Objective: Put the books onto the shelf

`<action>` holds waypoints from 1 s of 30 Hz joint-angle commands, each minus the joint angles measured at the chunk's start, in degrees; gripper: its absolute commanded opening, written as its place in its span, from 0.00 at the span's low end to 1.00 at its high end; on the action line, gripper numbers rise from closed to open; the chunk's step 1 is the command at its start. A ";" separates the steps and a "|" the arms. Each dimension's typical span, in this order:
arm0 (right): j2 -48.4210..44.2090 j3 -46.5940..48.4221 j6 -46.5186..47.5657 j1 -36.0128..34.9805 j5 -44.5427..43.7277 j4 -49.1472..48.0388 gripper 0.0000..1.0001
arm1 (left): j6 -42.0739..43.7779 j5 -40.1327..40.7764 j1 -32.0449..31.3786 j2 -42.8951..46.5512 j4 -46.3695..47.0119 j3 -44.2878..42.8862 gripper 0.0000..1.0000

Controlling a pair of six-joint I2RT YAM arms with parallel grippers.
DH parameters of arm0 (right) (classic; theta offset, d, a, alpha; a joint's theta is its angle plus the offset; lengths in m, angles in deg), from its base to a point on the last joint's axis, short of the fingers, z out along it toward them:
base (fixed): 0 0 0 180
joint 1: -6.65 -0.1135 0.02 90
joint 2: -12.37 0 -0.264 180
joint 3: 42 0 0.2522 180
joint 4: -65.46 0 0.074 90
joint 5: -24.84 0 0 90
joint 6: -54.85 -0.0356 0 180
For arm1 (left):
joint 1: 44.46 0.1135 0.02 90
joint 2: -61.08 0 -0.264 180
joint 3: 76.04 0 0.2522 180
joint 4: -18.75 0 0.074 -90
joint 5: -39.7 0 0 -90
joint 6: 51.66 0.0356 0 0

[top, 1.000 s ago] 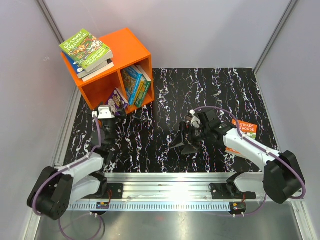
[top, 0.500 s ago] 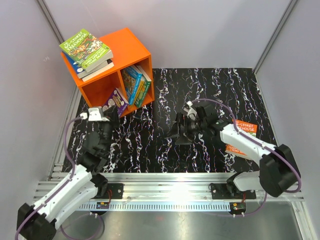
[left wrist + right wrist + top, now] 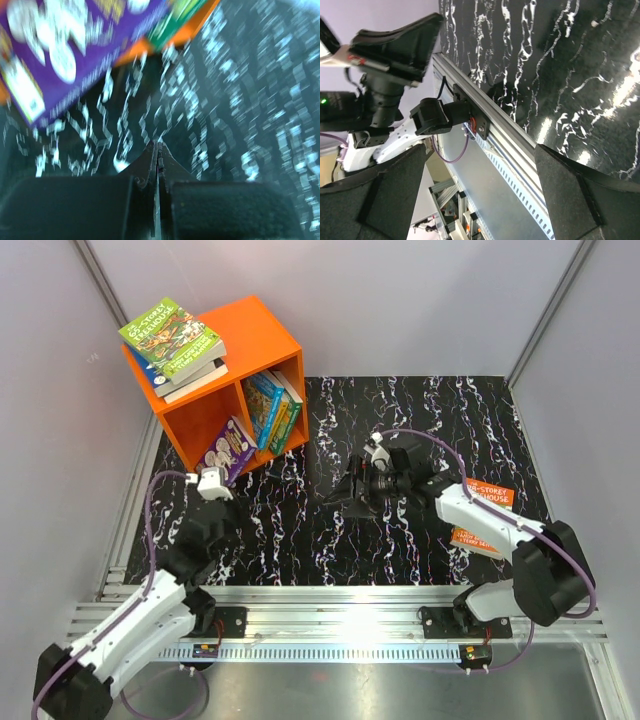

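Clearly most of the job is done. The orange shelf (image 3: 255, 335) stands at the far left corner of the tabletop (image 3: 420, 420). A stack of books (image 3: 175, 340) with a green cover uppermost lies on its roof, and blue and green books (image 3: 272, 410) stand leaning in its right compartment. A purple book (image 3: 228, 448) leans in the mouth of the left compartment, its lower corner poking out over the front edge.

The left gripper (image 3: 158, 147) hangs just in front of that purple book. Its fingers are pressed together on nothing, and the wrist view shows them over bare marbled surface with the cover above. Pressed together like that, it looks better suited to nudging the book deeper than to grasping it.

The right gripper (image 3: 340, 498) is spread wide and empty, turned on its side above the middle of the tabletop. It points toward the left, well apart from any book.

One orange-covered book (image 3: 495, 498) lies flat near the right side, and the right arm (image 3: 480, 525) crosses over it, so part of the cover is hidden. It seems to be the last book left to fetch. Lying flat, it gives no edge for the fingers, so picking it up will likely be the awkward part. The aluminium rail (image 3: 330, 605) runs along the near edge, clear of the work.
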 commanded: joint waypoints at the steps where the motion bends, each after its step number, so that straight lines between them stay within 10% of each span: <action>1: -4.24 -1.85 -1.02 -0.46 -2.21 -1.89 0.96 | -3.94 0.55 -0.17 -6.14 5.16 2.04 0.00; 10: -9.17 -5.54 -0.49 -0.46 -3.53 0.83 0.96 | 0.72 9.16 0.97 -25.93 18.53 0.38 0.00; 30: -4.69 -0.71 4.08 0.41 -1.77 4.44 0.96 | -0.69 16.20 8.08 -49.42 17.31 -18.44 0.00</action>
